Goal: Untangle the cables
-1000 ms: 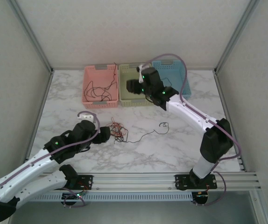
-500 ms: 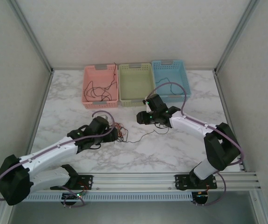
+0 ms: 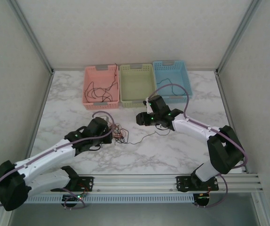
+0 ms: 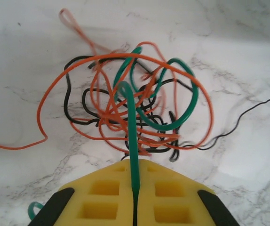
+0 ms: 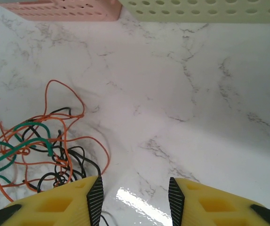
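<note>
Tangle (image 4: 135,108) of orange, green and black cables sits on the marble surface (image 3: 172,150), left of centre, and the left fingers (image 4: 121,174) are clamped tight on a green cable (image 4: 133,132) rising out of the knot. Right fingers (image 5: 85,200) are spread apart, gripping nothing, poised just right of the tangle. A thin black cable (image 3: 144,137) trails off rightward. 3 baskets (image 3: 136,104) line the far edge, with loose black wire (image 3: 97,92) in the pink basket (image 3: 86,89)
</note>
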Controlling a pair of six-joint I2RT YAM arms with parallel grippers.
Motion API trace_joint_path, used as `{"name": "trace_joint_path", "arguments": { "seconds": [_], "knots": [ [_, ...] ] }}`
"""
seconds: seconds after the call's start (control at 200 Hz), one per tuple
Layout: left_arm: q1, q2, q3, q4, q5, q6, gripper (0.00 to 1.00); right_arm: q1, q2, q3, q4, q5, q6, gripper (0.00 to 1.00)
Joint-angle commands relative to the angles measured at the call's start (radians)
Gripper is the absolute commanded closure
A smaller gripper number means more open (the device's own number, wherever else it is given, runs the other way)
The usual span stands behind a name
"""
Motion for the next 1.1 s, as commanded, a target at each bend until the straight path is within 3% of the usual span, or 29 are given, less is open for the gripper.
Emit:
{"name": "trace_joint_path", "arguments": {
  "seconds": [0.0,0.275,0.536,0.881,1.096],
  "knots": [
    [0.007,-0.074,0.076,-0.095,0.02,0.034,1.0,-0.002,-0.037,-0.016,0.031,-0.083,-0.046,0.54],
    [0.008,-0.189,0.193,-0.196,0.066,0.1,1.0,0.018,-0.061,-0.079,0.139,-0.198,-0.119,0.46],
    [0.007,-0.225,0.264,-0.248,0.084,0.124,1.0,0.042,0.034,-0.091,0.24,-0.263,-0.146,0.41],
    [0.007,-0.237,0.253,-0.252,0.092,0.118,1.0,0.096,0.152,-0.044,0.306,-0.312,-0.185,0.42],
    [0.007,-0.24,0.244,-0.261,0.068,0.118,1.0,0.105,0.144,-0.063,0.326,-0.303,-0.19,0.42]
  ]
}}
